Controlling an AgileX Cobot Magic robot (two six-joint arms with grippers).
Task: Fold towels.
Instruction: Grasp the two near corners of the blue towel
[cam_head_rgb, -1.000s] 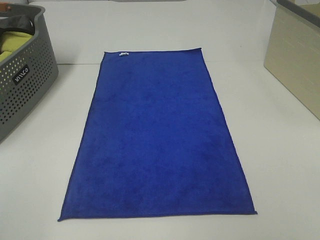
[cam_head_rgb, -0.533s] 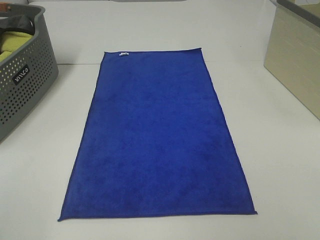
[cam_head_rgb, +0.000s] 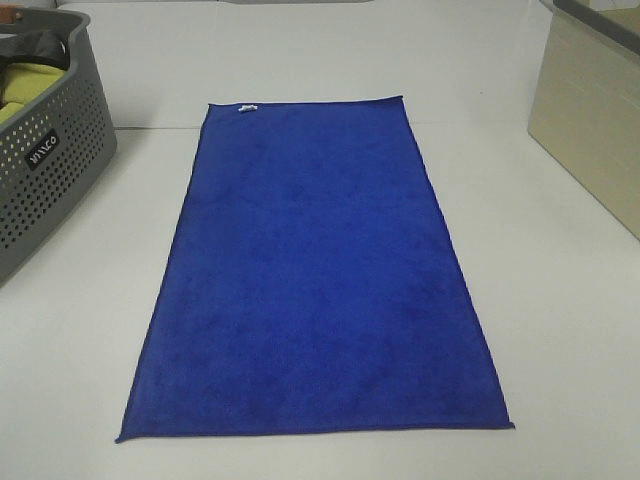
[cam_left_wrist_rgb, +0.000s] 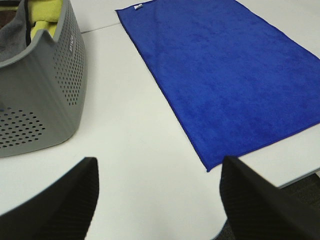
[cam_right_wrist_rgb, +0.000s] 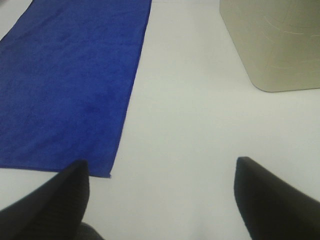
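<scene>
A royal-blue towel (cam_head_rgb: 315, 275) lies spread flat on the white table, long side running away from the near edge, with a small white tag (cam_head_rgb: 247, 108) at its far short edge. Neither gripper shows in the exterior high view. In the left wrist view my left gripper (cam_left_wrist_rgb: 160, 172) hangs open over bare table near the towel's (cam_left_wrist_rgb: 225, 75) near left corner, holding nothing. In the right wrist view my right gripper (cam_right_wrist_rgb: 162, 170) stands open over bare table beside the towel's (cam_right_wrist_rgb: 70, 85) near right corner, also holding nothing.
A grey perforated basket (cam_head_rgb: 45, 170) stands at the left, with yellow-green cloth (cam_head_rgb: 25, 80) inside; it also shows as the basket (cam_left_wrist_rgb: 45, 95) in the left wrist view. A beige bin (cam_head_rgb: 590, 120) stands at the right, seen too as the bin (cam_right_wrist_rgb: 275, 45).
</scene>
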